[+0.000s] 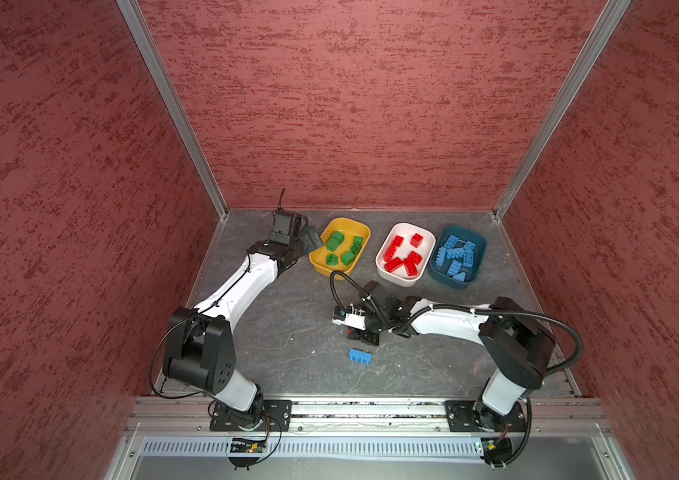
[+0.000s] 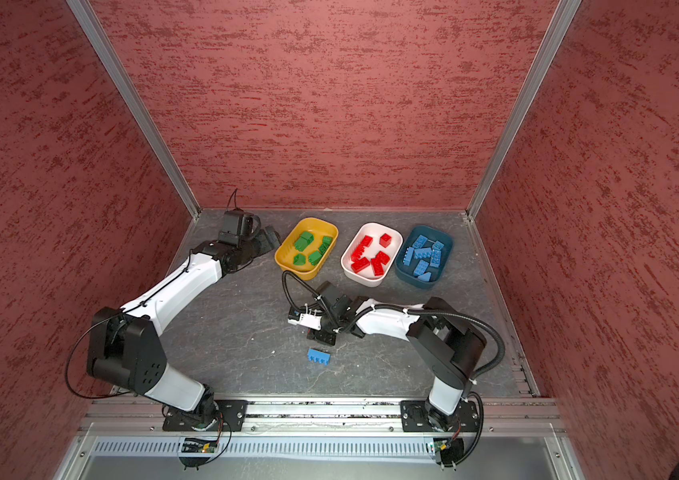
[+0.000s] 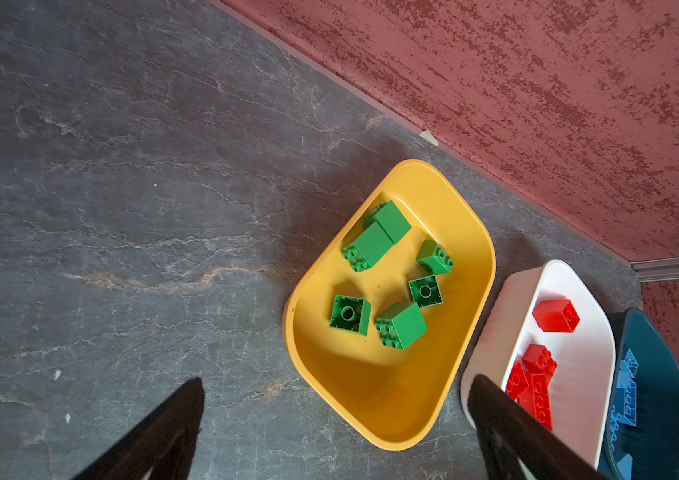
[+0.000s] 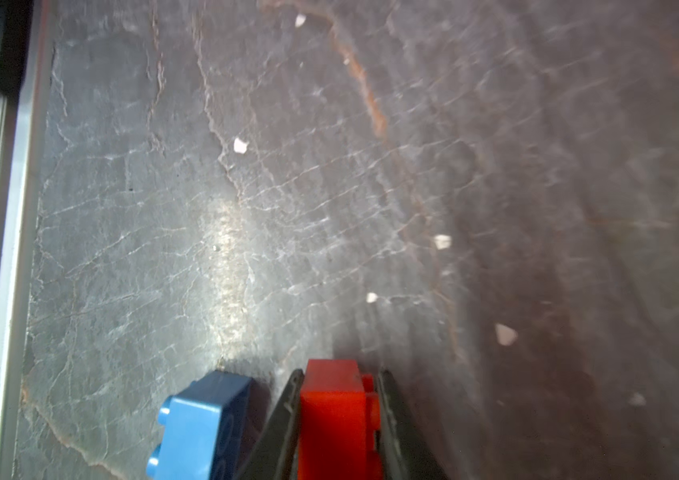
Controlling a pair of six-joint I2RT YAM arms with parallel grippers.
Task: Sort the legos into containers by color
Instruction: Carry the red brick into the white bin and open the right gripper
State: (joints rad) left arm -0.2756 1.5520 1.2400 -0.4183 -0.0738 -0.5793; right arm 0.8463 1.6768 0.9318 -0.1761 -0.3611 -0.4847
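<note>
Right wrist view shows the right hand (image 4: pixel 342 376) pinching a red brick (image 4: pixel 331 424), a finger on each of two opposite faces. That firm hold suits carrying it to the white tub (image 1: pixel 396 280). Whether it has left the worktop (image 1: pixel 283 332) I cannot tell. Just beside it lies a light-blue brick (image 4: pixel 204 419), studs turned sideways and untouched; in both top views it sits at 6 o'clock of that hand. These two are the only loose bricks I count. Three tubs stand in a close row from 12 to 2 o'clock of the worktop, probably so either arm can reach them. The yellow tub (image 1: pixel 329 267) holds six green bricks (image 3: pixel 402 324), the white one five or six red bricks (image 1: pixel 412 266). The teal tub (image 1: pixel 452 283) holds blue bricks (image 1: pixel 454 253) heaped too tightly to count surely, perhaps eight. The left hand (image 1: pixel 309 239) hovers spread wide and empty at 9 o'clock of the yellow tub, likely parked clear of the other arm's path.
</note>
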